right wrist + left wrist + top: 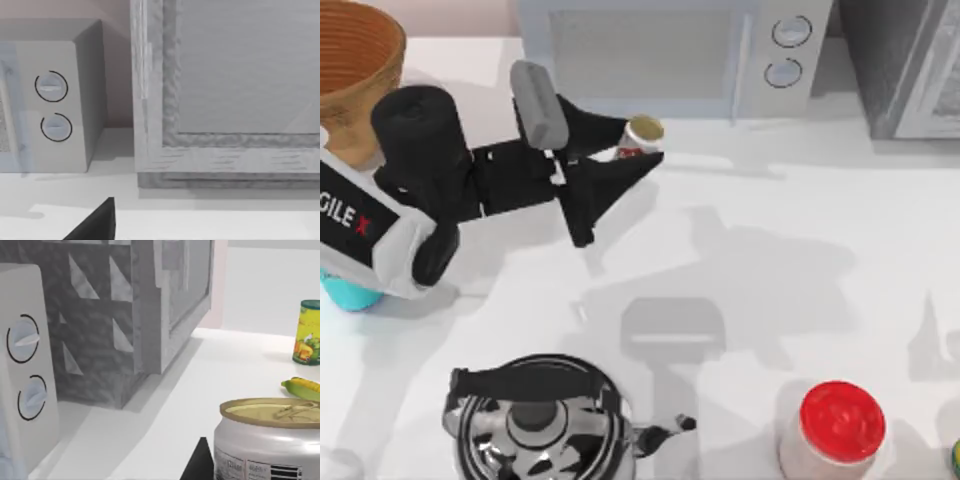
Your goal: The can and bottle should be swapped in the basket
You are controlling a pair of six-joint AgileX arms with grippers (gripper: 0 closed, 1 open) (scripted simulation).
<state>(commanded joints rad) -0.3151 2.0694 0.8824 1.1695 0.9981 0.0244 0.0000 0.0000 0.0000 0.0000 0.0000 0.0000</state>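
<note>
Bright, even light from above; soft grey shadows spread over the white table (800,200), the widest at centre, plus a faint one under the left arm (470,180). The kettle (535,425) shows sharp mirror glare, and the can (642,135) top has a dull sheen. All 3 views look slightly soft, no edge distortion.

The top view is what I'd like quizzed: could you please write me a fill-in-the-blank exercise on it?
1. The left gripper has its fingers around the small white ____ with a gold-yellow top.
2. The round woven wicker basket sits at the table's far ____ corner.
3. The white jar has a ____ lid.

Missing words: can; left; red
</note>
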